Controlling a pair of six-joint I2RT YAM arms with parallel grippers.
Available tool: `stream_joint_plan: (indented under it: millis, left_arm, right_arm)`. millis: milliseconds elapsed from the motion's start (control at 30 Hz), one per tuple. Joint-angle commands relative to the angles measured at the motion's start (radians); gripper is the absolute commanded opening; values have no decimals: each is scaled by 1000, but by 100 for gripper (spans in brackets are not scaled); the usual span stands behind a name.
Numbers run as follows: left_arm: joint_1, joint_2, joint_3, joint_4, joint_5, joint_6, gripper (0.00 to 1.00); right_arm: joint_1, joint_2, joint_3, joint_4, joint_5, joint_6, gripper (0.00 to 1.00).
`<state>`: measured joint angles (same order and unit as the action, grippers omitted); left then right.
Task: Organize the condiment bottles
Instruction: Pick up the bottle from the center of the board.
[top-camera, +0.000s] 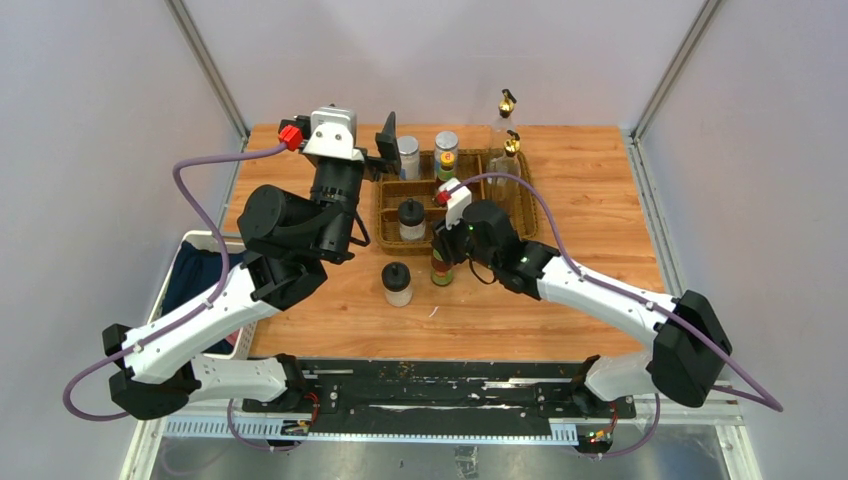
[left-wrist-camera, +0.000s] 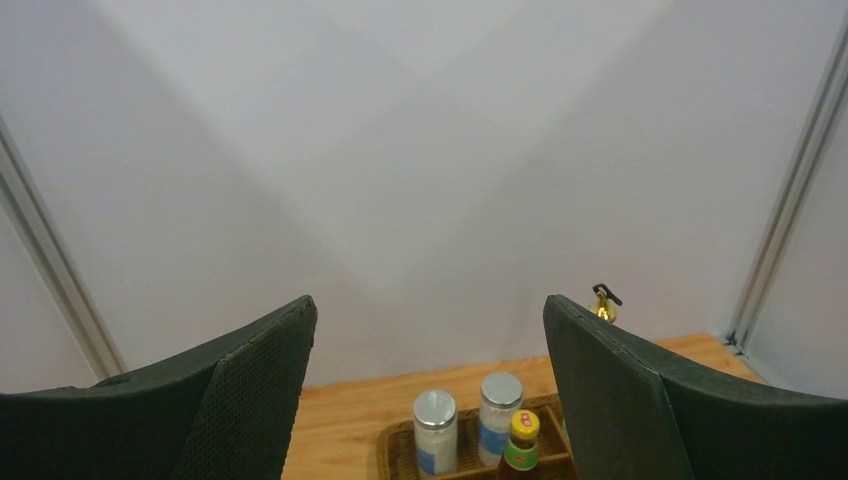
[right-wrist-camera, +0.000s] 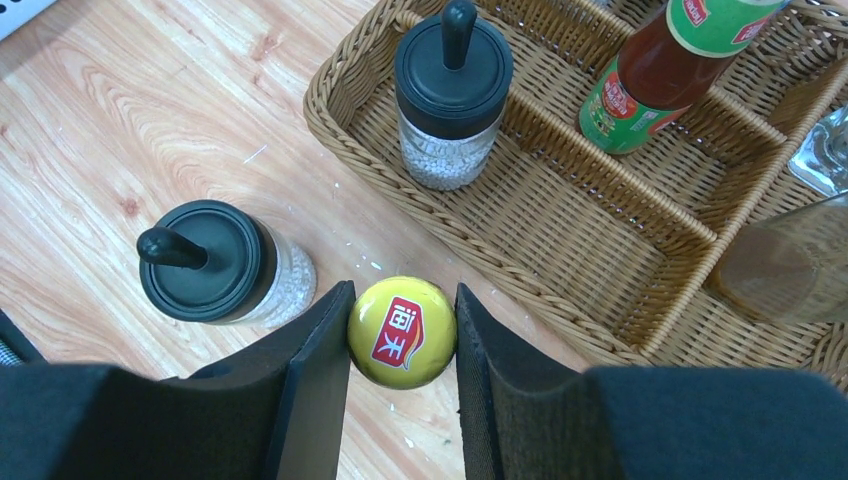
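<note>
My right gripper (right-wrist-camera: 402, 335) is shut on the yellow cap of a red sauce bottle (top-camera: 441, 270), which stands upright on the table just in front of the wicker tray (top-camera: 533, 215). A black-lidded jar (right-wrist-camera: 215, 265) stands beside it on the left. In the tray are another black-lidded jar (right-wrist-camera: 452, 95), a second sauce bottle (right-wrist-camera: 680, 70), two silver-lidded shakers (left-wrist-camera: 435, 432) and a clear cruet (top-camera: 510, 160). Another cruet (top-camera: 508, 108) stands behind it in the tray. My left gripper (left-wrist-camera: 428, 300) hangs open and empty above the tray's back left corner.
A white bin (top-camera: 200, 262) holding blue cloth sits off the table's left edge. Grey walls with metal posts close in the back and sides. Bare wood lies in front of the tray and to its right.
</note>
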<state>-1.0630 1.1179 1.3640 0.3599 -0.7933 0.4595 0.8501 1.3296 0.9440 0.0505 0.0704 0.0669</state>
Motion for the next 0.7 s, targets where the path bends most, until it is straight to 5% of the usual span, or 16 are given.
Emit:
stream_joint_plan:
  millis: [0, 667]
  left_arm:
    - [-5, 1, -2, 37, -20, 19, 89]
    - [-3, 13, 131, 115, -9, 123, 88]
  right_arm:
    - [-4, -9, 91, -30, -28, 9, 0]
    - [5, 108, 469, -165, -38, -84, 0]
